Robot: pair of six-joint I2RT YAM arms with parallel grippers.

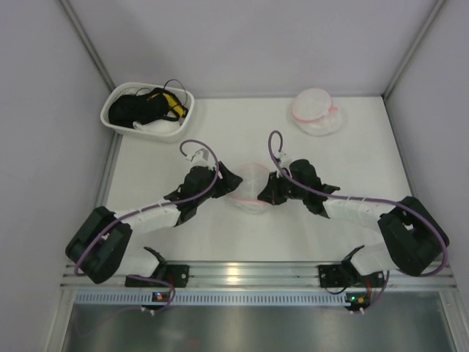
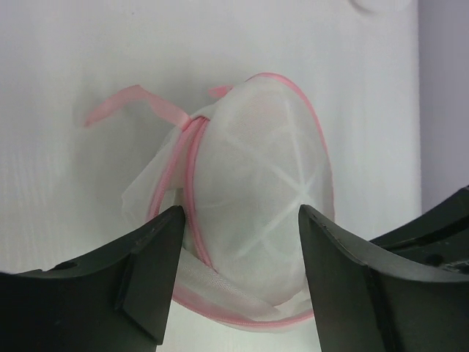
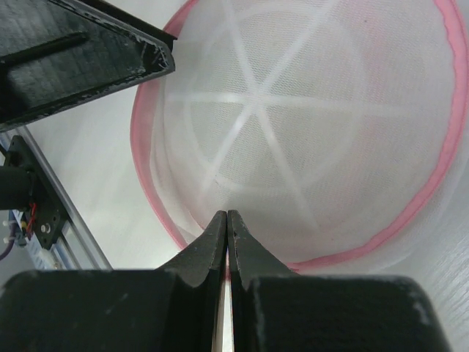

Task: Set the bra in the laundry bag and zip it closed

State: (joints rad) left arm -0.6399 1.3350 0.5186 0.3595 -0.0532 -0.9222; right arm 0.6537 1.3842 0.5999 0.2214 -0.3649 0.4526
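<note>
Laundry bag (image 2: 256, 183): mid tabletop (image 1: 242, 132), tipped up on edge between my two claws, dome toward the left wrist. Pink zipper rim gapes on one side, with a loose mesh flap hanging out.

Bra: not resolvable through the mesh, so I cannot tell if it is inside.

Right claw (image 3: 227, 216): fingers together, pinched on the bag's rim.

Left claw (image 2: 240, 216): fingers apart, straddling the lower dome, not gripping.

Judged step: zipping. Next I need the left claw on the pink ribbon (image 2: 117, 103) by the zip, well aside of where it now sits, then to run it round the rim while the right anchors.

Surroundings:
- White basket (image 1: 189, 103) with a black tangle (image 1: 143, 106), far left.
- Pale pink-trimmed bundle (image 1: 316, 114), far right; identity unclear.

Both are well apart from the bag. The flap may snag the zip.
</note>
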